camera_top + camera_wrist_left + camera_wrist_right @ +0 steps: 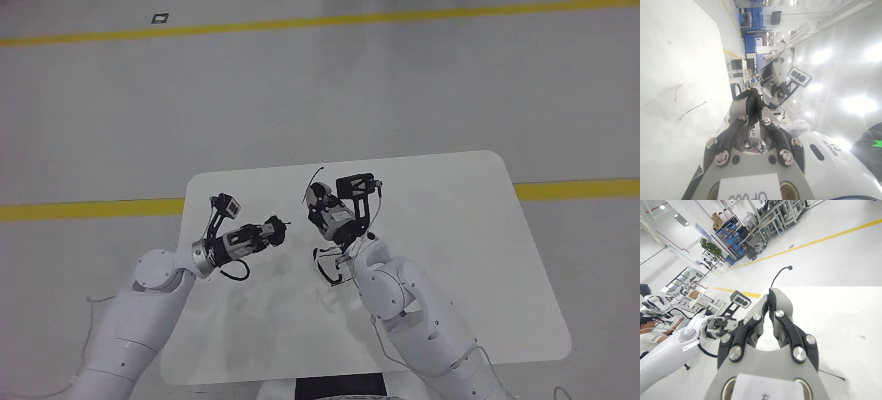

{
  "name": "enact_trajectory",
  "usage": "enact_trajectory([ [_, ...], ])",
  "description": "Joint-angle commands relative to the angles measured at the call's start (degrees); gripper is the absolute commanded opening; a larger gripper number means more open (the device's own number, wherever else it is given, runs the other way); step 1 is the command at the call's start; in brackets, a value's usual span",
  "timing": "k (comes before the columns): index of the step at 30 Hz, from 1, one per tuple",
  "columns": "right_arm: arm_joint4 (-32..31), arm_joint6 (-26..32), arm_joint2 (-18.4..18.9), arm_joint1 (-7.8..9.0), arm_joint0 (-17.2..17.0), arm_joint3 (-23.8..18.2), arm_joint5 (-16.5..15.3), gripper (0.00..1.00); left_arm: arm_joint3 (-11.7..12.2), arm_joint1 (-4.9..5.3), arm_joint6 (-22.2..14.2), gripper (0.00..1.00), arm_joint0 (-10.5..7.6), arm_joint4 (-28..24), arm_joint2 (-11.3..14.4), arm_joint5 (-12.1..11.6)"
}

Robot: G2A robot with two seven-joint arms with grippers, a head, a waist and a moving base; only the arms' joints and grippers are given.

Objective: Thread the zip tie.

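Observation:
A black zip tie (777, 275) sticks up out of my right gripper (769, 292), which is shut on its lower end; its square head curves over free at the top. From above, the right gripper (318, 197) hangs over the middle of the white table (450, 250) with the tie (316, 178) pointing away from it. My left gripper (278, 230) hovers just to its left, a short gap apart. The left gripper (751, 94) is shut, and I cannot see anything between its pads. Beyond it stands the right gripper (779, 60) with the tie (783, 49).
Two spare zip ties (693, 108) (676, 91) lie on the table below the left gripper, by faint clear plastic. Another thin tie (831, 374) lies on the table near the right arm. The table's right half is bare; a yellow floor line (80, 209) runs behind.

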Motion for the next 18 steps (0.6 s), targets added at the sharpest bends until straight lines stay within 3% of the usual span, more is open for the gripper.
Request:
enact_trajectory([
  [1,-1.4,-0.8,0.0,0.09,-0.1,0.1,-0.4,0.00,-1.0,-0.25,0.8,0.00,0.80,1.0,-0.5,0.0],
  [5,-5.6,-4.1,-0.7,0.30,-1.2,-0.1,-0.7,0.00,-4.1,-1.33,2.0,0.00,3.38,3.2,-3.2,0.0],
  [10,-8.3,-6.5,-1.7,0.43,-2.5,-0.2,-1.0,0.00,-7.1,-3.05,1.5,0.00,5.02,8.0,-6.8,0.0],
  [18,-10.8,-10.9,-2.3,0.61,-3.7,-0.1,-2.3,0.00,-7.4,-6.68,0.8,0.00,5.73,11.5,-10.7,0.0],
])
